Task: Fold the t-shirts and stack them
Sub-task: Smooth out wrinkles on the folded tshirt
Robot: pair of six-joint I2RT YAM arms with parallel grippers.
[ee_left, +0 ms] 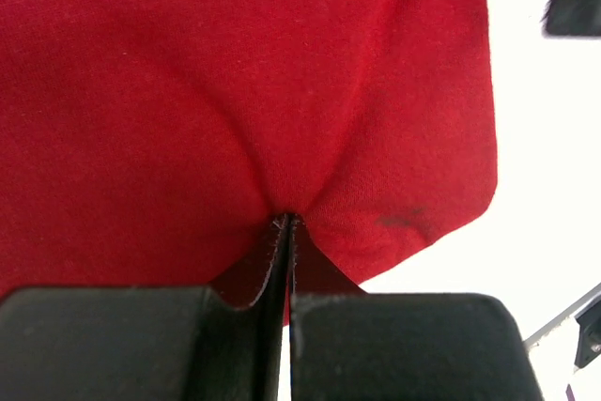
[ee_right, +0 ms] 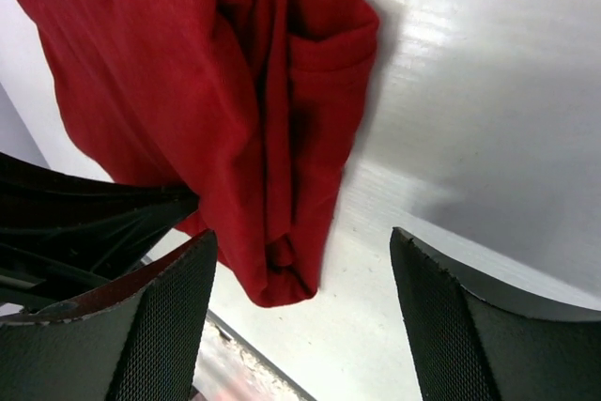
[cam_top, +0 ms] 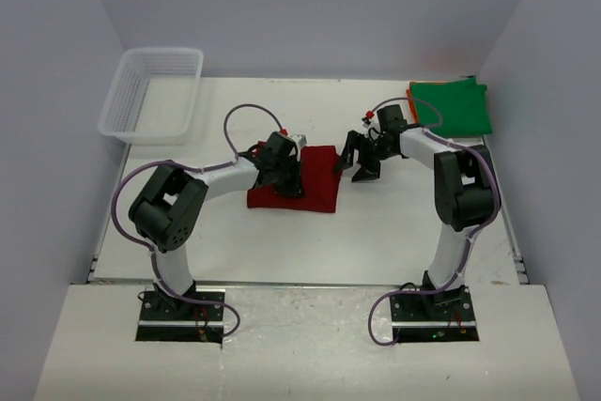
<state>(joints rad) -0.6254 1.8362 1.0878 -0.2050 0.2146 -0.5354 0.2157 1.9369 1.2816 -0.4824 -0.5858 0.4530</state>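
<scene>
1. Left gripper (ee_left: 286, 223), fingers pressed together, pinches a fold of the dark red t-shirt (cam_top: 317, 187), which lies folded mid-table.
2. White table (cam_top: 282, 246); plain grey walls (cam_top: 310, 7) on three sides.
3. Right gripper (cam_top: 360, 164) gapes wide just beside the shirt's right edge, holding nothing.
4. Green t-shirt (cam_top: 453, 106) lies over an orange t-shirt (cam_top: 410, 94) at the far right; white mesh basket (cam_top: 155, 91) far left.

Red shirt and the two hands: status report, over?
Left hand shut on red shirt. Right hand open at its edge, empty. Green shirt folded, far right. Nothing blocking.
</scene>
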